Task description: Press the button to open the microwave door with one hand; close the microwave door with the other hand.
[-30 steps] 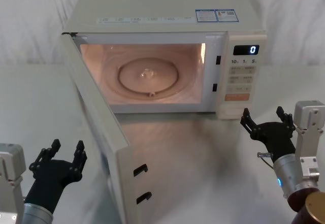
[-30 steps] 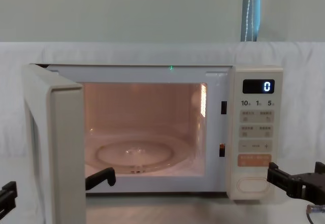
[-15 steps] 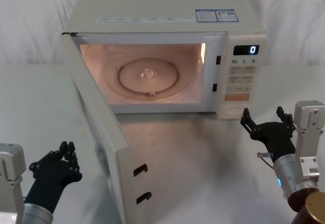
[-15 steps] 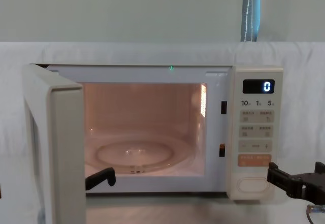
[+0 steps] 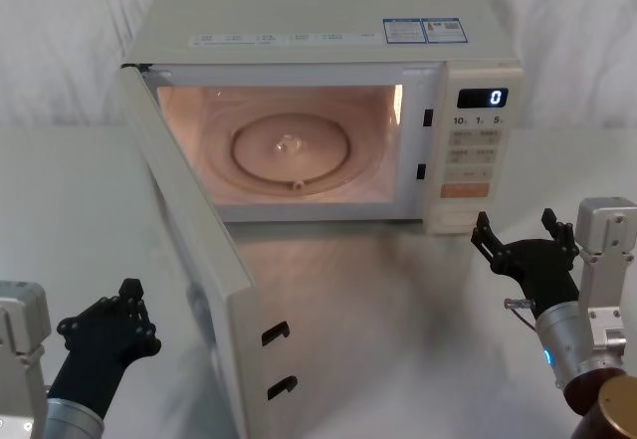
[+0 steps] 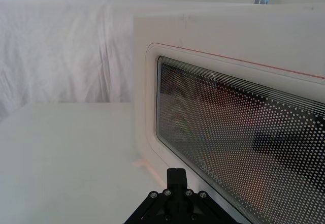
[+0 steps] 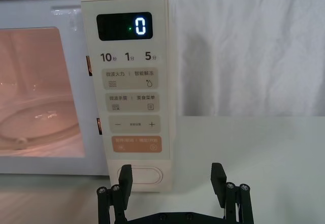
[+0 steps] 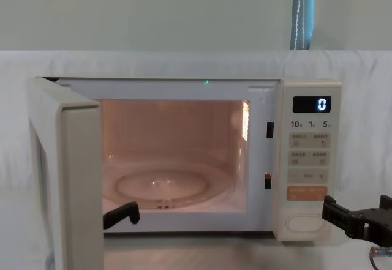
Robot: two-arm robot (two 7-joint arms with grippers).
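The microwave door [image 5: 194,260] stands swung wide open.
Lower left, left gripper [image 5: 127,305] pressed together; lower right, right gripper [image 5: 525,232] spread.

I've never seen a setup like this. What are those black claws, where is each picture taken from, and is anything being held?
The claws are a two-armed robot's grippers. One camera looks down from its head, one forward from its chest, and one sits on each wrist. A microwave stands on the white table, its door swung open and its inside lit. The left gripper, shut, sits outside the door. The right gripper, open, waits just before the button. Neither holds anything.
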